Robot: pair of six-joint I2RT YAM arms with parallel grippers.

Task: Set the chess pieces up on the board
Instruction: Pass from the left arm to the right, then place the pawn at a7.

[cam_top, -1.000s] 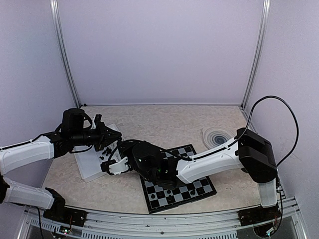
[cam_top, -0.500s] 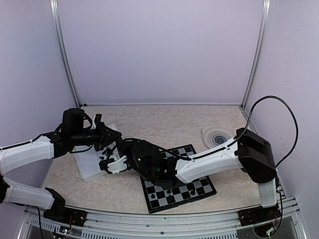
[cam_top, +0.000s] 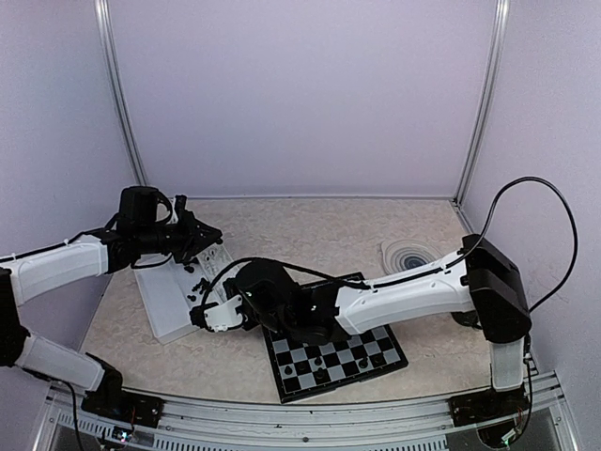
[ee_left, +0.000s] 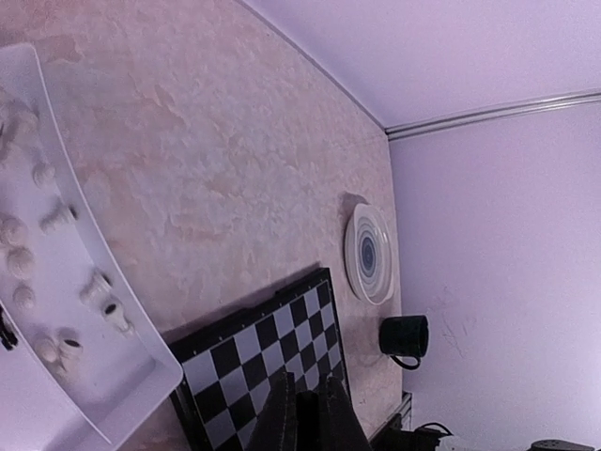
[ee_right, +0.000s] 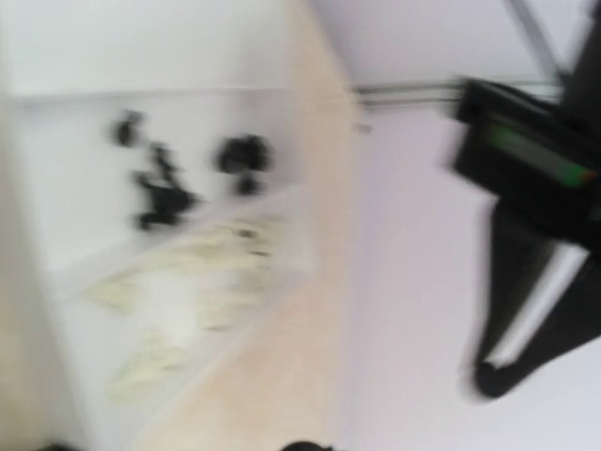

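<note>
The right arm (cam_top: pixel 404 293) lay stretched low across the board (cam_top: pixel 371 355). Its right gripper (cam_top: pixel 210 316) was clenched just left of the board, and I could not tell whether it held a piece. Farther left of the board, the left gripper (cam_top: pixel 208 239) hung with its fingers (ee_left: pixel 282 423) pressed together. Chess pieces (cam_top: pixel 320 363) stood on the board's near squares. Since a second before, the left gripper had drawn away from the board.

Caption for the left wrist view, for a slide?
Shut left gripper in foreground; white pieces in the tray at left, the board at bottom, a ringed plate near it.
</note>
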